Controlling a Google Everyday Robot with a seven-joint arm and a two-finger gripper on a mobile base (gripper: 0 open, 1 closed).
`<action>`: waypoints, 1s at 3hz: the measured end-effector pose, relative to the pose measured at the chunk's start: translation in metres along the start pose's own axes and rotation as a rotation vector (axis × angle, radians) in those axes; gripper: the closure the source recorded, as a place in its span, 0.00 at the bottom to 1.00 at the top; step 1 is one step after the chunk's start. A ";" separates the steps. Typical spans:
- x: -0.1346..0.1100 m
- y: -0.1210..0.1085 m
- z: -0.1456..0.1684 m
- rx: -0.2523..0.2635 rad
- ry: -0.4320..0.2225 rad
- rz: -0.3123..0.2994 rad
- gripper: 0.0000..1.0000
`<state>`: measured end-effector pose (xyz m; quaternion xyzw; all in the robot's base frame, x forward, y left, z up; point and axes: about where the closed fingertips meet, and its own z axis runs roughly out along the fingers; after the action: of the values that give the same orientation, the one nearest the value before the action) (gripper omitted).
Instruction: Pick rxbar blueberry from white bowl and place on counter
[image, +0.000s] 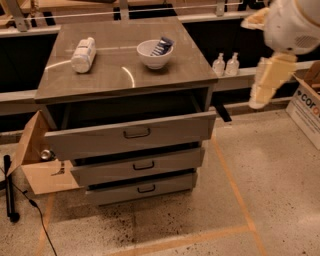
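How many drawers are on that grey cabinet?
3, stacked grey drawers with black handles: top drawer pulled furthest out, middle drawer and bottom drawer slightly out. The cream gripper hangs right of the cabinet.

Your worktop (125, 75) looks glossy, the white bowl (154, 59) smooth and glazed, the pincer (263, 89) at far right matt cream plastic

Robot arm housing (294, 24): one large rounded shell, smooth matte white, shaded grey along its lower curve, with a faint dotted patch on the lower right face. A cream-coloured piece juts out at its upper left. The gripper (264, 85) is at the upper right of the view, directly under the white housing. It is long, blocky and pale cream-yellow, ending in a lighter, whitish tip.
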<state>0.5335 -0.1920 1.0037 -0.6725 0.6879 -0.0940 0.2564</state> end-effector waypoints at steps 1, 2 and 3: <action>-0.027 -0.063 0.026 0.149 -0.042 -0.085 0.00; -0.065 -0.117 0.054 0.288 -0.070 -0.143 0.00; -0.100 -0.160 0.079 0.412 -0.070 -0.174 0.00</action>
<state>0.7084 -0.0898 1.0354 -0.6655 0.5842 -0.2310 0.4031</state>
